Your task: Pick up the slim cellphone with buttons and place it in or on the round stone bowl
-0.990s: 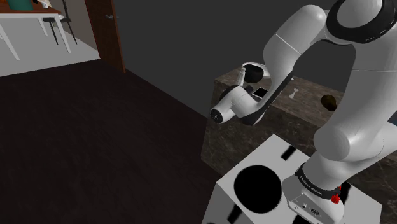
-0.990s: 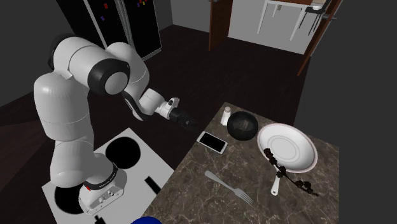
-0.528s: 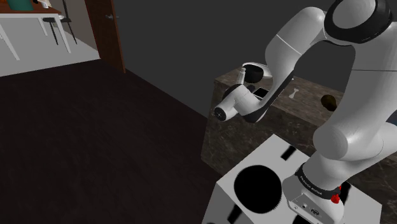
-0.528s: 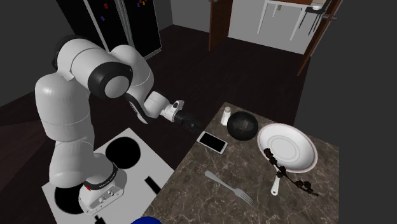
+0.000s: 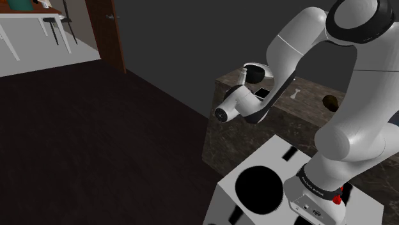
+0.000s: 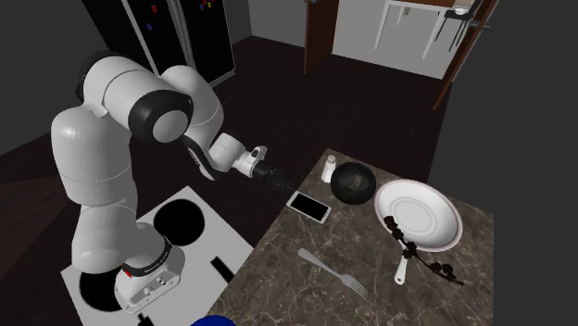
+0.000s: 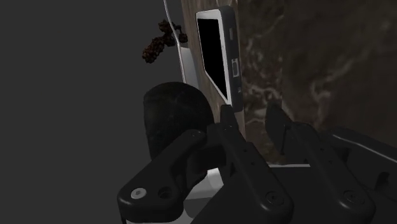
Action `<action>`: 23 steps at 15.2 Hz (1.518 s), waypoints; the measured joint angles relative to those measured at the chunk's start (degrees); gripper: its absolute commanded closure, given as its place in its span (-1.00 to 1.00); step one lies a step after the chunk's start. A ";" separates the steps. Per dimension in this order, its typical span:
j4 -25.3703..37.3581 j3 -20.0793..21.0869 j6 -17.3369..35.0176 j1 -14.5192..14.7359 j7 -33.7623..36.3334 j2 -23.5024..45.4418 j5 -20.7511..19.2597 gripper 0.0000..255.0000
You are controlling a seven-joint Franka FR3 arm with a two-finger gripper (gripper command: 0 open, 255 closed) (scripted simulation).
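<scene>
The cellphone (image 6: 308,206) is a slim white slab with a black screen, lying flat on the dark stone counter (image 6: 306,296) near its corner. The wrist view has the cellphone (image 7: 216,54) just ahead of my fingertips, side buttons showing on its edge. Beyond it stands the round dark bowl (image 6: 354,182), also seen in the shoulder view (image 5: 254,74). My black gripper (image 6: 281,182) hangs at the counter's edge, pointing at the phone's near end. In the wrist view the gripper (image 7: 250,118) shows its fingers a narrow gap apart, with nothing clasped between them.
A white plate (image 6: 419,215) sits to the second exterior view's right of the bowl. A fork (image 6: 333,271), a small white shaker (image 6: 329,168) and a dark knobbly string of beads (image 6: 417,252) also lie on the counter. The white stand (image 6: 176,241) is below the arm.
The hand has moved forward and slightly down towards the phone's near end. The gripper looks narrower than half a second ago.
</scene>
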 measured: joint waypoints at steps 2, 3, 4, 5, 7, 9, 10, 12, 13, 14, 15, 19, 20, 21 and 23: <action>-0.12 0.17 -0.08 0.00 -0.13 -0.29 0.10 1.00; -0.26 0.25 0.03 -0.06 -0.18 -0.57 0.12 1.00; -0.36 0.36 -0.10 -0.05 -0.19 -0.79 0.23 1.00; -0.42 0.44 -0.17 -0.06 -0.29 -0.96 0.34 1.00; -0.41 0.34 -0.51 0.08 -0.16 -0.79 0.24 1.00; -0.67 0.41 0.28 -0.05 -0.67 -1.60 0.51 1.00; -0.76 0.50 0.61 -0.10 -1.12 -2.38 0.88 1.00; -0.98 0.54 1.14 -0.31 -2.11 -3.97 1.42 1.00; -1.43 0.58 1.17 -0.59 -2.55 -5.28 1.67 1.00; -1.27 0.59 1.25 -0.74 -3.13 -5.92 1.77 1.00; -1.44 0.75 1.54 -0.89 -3.70 -6.91 2.12 1.00; -2.37 1.42 3.49 -1.54 -6.20 -11.26 3.57 1.00; -2.44 1.49 4.06 -1.74 -6.93 -12.28 3.82 1.00; -2.57 1.66 4.51 -1.81 -7.59 -13.29 4.26 1.00; -2.98 1.78 5.67 -2.11 -8.87 -15.41 4.88 1.00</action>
